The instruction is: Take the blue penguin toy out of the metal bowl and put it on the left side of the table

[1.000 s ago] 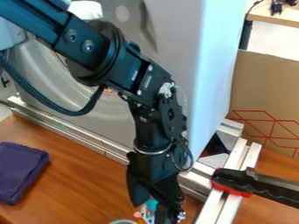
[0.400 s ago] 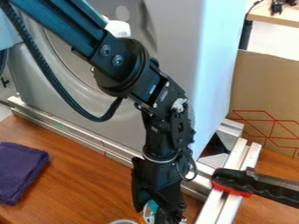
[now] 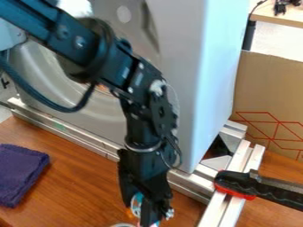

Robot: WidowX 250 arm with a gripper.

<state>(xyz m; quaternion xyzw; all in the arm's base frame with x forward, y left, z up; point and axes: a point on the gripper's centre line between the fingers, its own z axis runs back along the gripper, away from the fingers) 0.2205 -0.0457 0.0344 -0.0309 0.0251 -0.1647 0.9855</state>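
Observation:
The black gripper (image 3: 145, 212) hangs low at the bottom of the view, left of centre, pointing down over the wooden table. It is shut on a small colourful object (image 3: 137, 205) with teal, white and orange parts, largely covered by the fingers. Just below it, at the bottom edge, shows the curved rim of a round metallic thing (image 3: 123, 225). A folded purple cloth (image 3: 21, 174) lies on the table at the left, well away from the gripper.
A large grey metal housing (image 3: 177, 84) stands behind the arm. Metal rails (image 3: 83, 138) run along its base and toward the front right. A black and red handled tool (image 3: 237, 184) lies across the right rails. A cardboard panel (image 3: 266, 97) stands at the right.
The fingers have closed around the colourful object. After first shifting right, the arm has moved back left, and the object has moved left and slightly up with the gripper.

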